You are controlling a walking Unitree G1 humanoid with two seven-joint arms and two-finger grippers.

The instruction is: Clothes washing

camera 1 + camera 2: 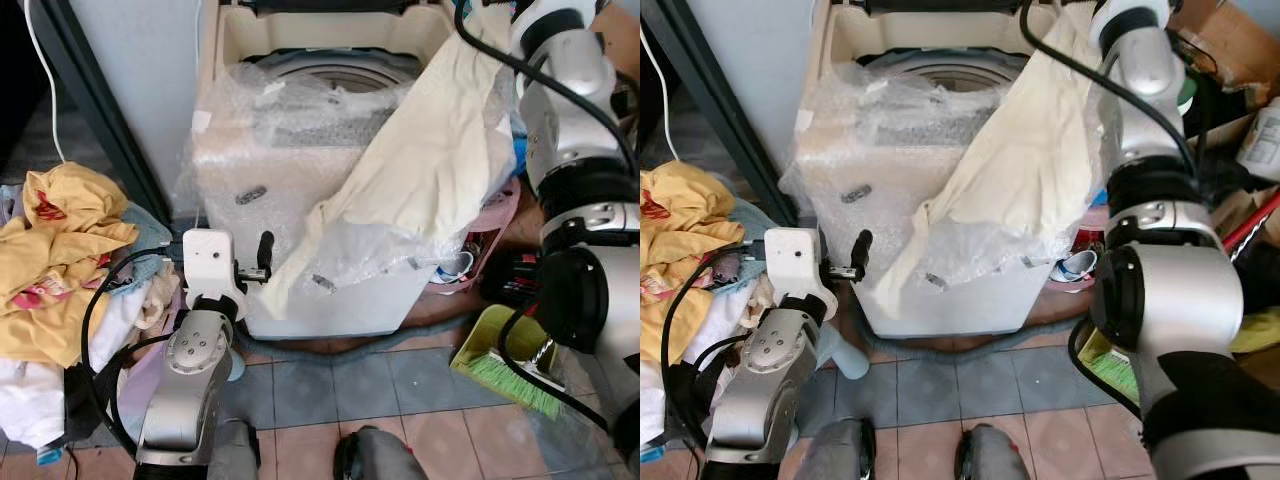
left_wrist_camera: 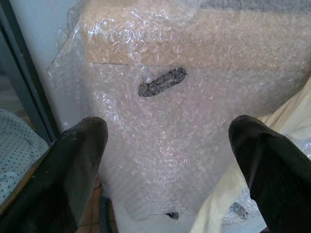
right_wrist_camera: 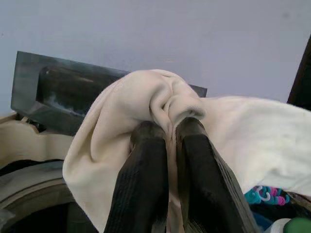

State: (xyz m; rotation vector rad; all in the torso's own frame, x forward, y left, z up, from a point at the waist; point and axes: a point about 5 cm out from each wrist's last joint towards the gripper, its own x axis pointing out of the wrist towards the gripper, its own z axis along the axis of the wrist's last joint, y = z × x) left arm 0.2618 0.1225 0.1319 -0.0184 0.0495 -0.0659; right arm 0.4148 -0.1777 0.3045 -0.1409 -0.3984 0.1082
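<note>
Jaws of the left gripper [image 2: 167,160] are standing wide apart, idling low before the bubble-wrapped white top-loading washing machine [image 1: 300,200], with the heap of yellow and white laundry [image 1: 60,270] lying at its nine o'clock. Jaws of the right gripper [image 3: 167,141] are pinching the cream cloth garment [image 1: 430,170], which is trailing down toward seven o'clock; the open drum [image 1: 340,75] is lying at the gripper's nine o'clock, nearer the right arm.

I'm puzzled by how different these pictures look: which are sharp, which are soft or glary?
Left eye view: evenly lit, fairly sharp, bubble wrap shining on the washing machine. Left wrist view: soft, hazy over the wrap. Right wrist view: right gripper and cream cloth clear, background plain and dim.
</note>
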